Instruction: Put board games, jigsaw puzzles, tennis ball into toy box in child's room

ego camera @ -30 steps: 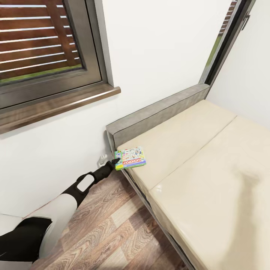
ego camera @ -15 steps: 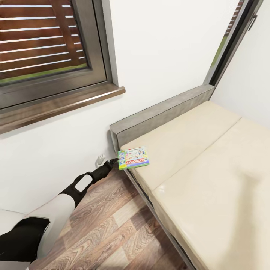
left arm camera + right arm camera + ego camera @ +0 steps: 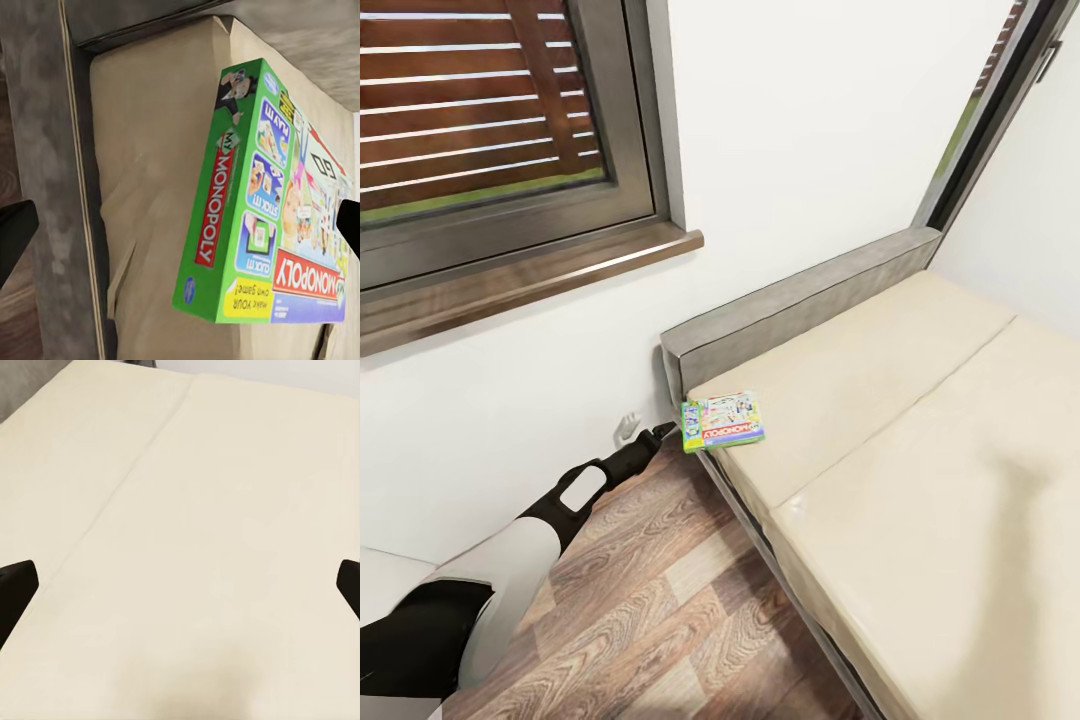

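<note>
The whole head view slides over the last second — window, headboard and bed all shift together toward the picture's right, so the camera is turning, not the furniture. Against that drift the Monopoly box (image 3: pixel 723 421) keeps its place on the mattress (image 3: pixel 920 450), and the left arm keeps its reach toward it.

The Monopoly box lies flat at the corner of the mattress nearest the grey headboard (image 3: pixel 790 305), right at the mattress edge above the wood floor (image 3: pixel 650 590).

Left gripper (image 3: pixel 663 431): its tip sits at the box's outer edge. In the left wrist view the Monopoly box (image 3: pixel 262 210) lies between the two dark fingertips (image 3: pixel 15 232), which stand wide apart at the frame's sides — released, not yet clamped on anything. Whether a finger already touches the cardboard, I cannot tell.

Right gripper (image 3: pixel 180 585): fingers spread wide over bare mattress (image 3: pixel 195 510), grasping nothing.

Judgement: the base or head is settling its aim while the left arm stays lined up; the grasp is the step in hand. This box is not yet lifted and no toy box is in sight here, so the task looks early. Closing on the thin side of a flat box at the mattress edge risks nudging it away or off the edge.
</note>
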